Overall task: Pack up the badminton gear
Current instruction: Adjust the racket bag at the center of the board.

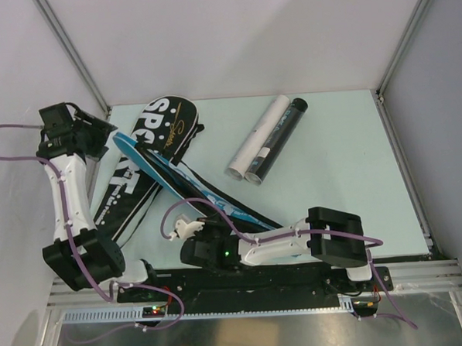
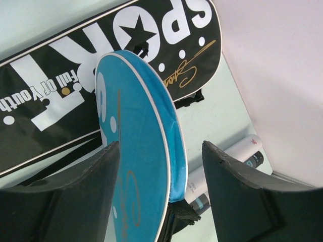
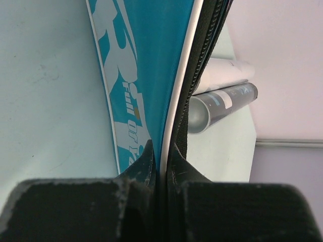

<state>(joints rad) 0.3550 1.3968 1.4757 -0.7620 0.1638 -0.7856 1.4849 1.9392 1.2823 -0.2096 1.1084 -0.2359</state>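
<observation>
Blue cover (image 3: 151, 60) in right hand (image 3: 164, 162)

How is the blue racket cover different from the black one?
The blue cover is bright blue; the black cover is black. The black cover lies flat on the table, while the blue cover stands up on its edge. The right claw pinches the blue cover's edge and the open left claw sits around its round end; the black cover isn't gripped. Both are racket-shaped with white letters.
</observation>
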